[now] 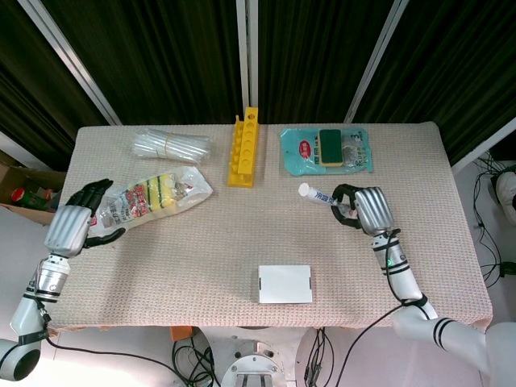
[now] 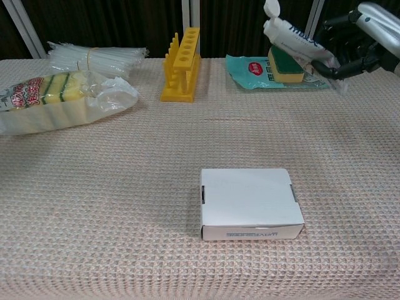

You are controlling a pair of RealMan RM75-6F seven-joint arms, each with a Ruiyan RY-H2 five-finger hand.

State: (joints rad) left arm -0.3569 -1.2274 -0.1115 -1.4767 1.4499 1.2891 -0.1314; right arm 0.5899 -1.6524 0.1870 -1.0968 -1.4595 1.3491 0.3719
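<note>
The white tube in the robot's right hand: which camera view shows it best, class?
The chest view: the white tube appears large, cap up, printing visible, lifted clear of the table in the right hand. The head view shows it clearly too, but smaller, in the hand's fingers.
</note>
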